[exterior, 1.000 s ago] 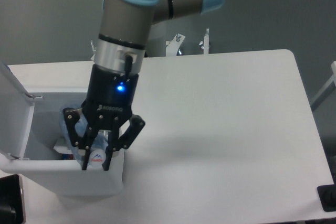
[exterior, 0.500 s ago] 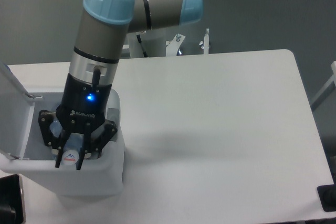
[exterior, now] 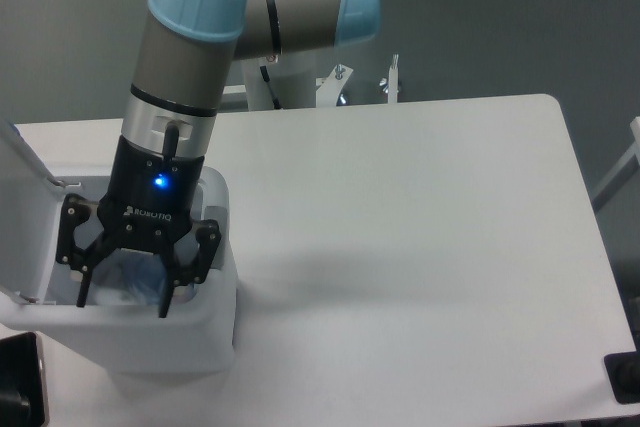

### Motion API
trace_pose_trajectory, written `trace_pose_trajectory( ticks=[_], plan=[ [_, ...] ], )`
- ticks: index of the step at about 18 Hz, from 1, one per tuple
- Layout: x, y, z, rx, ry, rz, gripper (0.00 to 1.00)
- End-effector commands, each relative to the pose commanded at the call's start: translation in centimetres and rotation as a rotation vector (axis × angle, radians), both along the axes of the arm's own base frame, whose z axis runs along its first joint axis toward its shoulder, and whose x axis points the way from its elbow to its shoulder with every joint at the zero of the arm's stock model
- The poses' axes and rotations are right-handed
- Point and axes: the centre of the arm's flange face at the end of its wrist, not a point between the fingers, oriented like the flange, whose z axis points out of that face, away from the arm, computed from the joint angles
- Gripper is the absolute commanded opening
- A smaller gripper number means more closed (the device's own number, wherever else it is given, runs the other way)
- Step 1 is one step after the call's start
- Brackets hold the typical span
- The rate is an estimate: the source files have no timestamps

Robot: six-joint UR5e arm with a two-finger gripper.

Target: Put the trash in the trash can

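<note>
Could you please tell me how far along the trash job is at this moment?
Nearly done, it seems. The gripper is open over the open trash can, and the clear plastic bottle lies inside, between the spread fingers, no longer gripped. No trash shows on the table. I cannot make out the carton in the can. What looks left is lifting the arm clear.

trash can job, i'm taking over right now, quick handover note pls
Gripper: open, fingers spread, empty, over the open trash can.
Bottle: clear plastic with a bluish tint, lying inside the can under the gripper.
Carton: not visible on the table; it cannot be made out in the can.
Done: bottle is in the can.
Left: lift the arm clear, check on the carton, lid is up.
</note>
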Motion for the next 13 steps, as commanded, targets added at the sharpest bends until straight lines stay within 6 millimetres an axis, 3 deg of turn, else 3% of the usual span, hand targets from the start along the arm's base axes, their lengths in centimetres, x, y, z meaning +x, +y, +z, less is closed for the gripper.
trace_pose_trajectory(
  ticks=[3, 6, 13],
  plan=[
    [-3.8, -2.2, 4.0, 0.052, 0.058, 0.057, 1.0],
    [-10.0, -5.0, 6.7, 0.083, 0.129, 0.128, 1.0],
    [-18.6, -11.1, 6.4, 0.018, 0.312, 0.121, 1.0]
  ],
)
